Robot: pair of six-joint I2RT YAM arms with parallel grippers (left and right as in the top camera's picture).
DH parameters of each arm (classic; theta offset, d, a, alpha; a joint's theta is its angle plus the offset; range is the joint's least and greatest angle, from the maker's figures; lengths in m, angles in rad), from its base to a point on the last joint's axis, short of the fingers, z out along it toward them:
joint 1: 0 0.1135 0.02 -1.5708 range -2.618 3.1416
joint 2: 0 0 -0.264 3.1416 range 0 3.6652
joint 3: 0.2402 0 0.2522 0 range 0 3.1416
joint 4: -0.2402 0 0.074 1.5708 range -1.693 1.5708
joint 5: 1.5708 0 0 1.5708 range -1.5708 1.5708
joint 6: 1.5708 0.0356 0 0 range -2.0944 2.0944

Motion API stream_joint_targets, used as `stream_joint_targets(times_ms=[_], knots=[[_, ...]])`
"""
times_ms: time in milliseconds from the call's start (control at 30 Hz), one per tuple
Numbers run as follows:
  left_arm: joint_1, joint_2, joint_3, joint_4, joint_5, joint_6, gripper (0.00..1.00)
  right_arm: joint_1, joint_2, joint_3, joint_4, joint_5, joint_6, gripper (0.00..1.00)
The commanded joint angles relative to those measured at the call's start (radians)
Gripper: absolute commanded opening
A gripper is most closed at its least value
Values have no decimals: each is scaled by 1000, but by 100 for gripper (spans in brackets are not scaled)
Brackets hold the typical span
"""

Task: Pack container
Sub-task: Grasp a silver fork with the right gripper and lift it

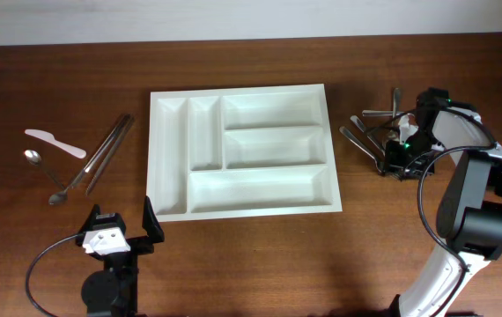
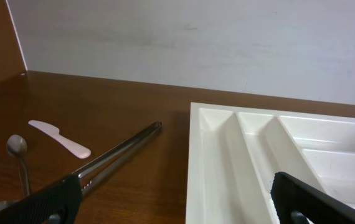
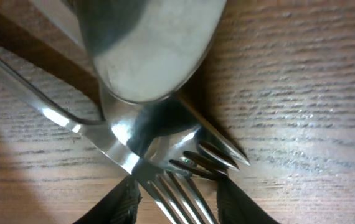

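The container [image 1: 332,176] is a large white five-compartment cutlery tray at the table's middle, and all its compartments look empty. Its left part also shows in the left wrist view [image 2: 196,155]. A pile of metal forks and spoons [image 1: 370,132] lies to its right. My right gripper [image 1: 398,158] is down on this pile. In the right wrist view its fingers [image 3: 177,193] hug the tines of a fork [image 3: 165,180] that lies on the wood under a spoon bowl [image 3: 146,43]. My left gripper [image 1: 123,222] is open and empty near the tray's front left corner, as the left wrist view [image 2: 174,202] also shows.
Left of the tray lie long metal tongs [image 1: 101,154] [image 2: 118,152], a white plastic knife [image 1: 55,142] [image 2: 59,138] and a metal spoon [image 1: 44,174] [image 2: 17,146]. A pale wall runs along the table's far edge.
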Motion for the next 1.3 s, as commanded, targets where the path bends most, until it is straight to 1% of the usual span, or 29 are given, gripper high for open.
stream_joint_targets(times_ms=[0, 167, 267, 367, 800, 933, 1033, 1267], knots=[[-4, -10, -5, -2, 11, 19, 99, -1, 17, -18, 32, -13, -7, 36], [-4, -10, -5, -2, 11, 19, 99, -1, 17, -7, 42, -13, -7, 24], [-4, -10, -5, -2, 11, 19, 99, -1, 17, -7, 44, -13, -7, 9], [-4, -10, -5, -2, 11, 19, 99, -1, 17, -7, 49, -13, -7, 4], [-4, -10, -5, -2, 11, 19, 99, -1, 17, -5, 61, -13, -8, 4], [-4, -10, -5, -2, 11, 19, 99, 6, 10, 34, 42, -26, -11, 4], [-4, -10, -5, -2, 11, 19, 99, 15, 1, 100, 10, -37, -19, 4], [-4, -10, -5, -2, 11, 19, 99, 72, -3, 332, -122, -40, -61, 4]])
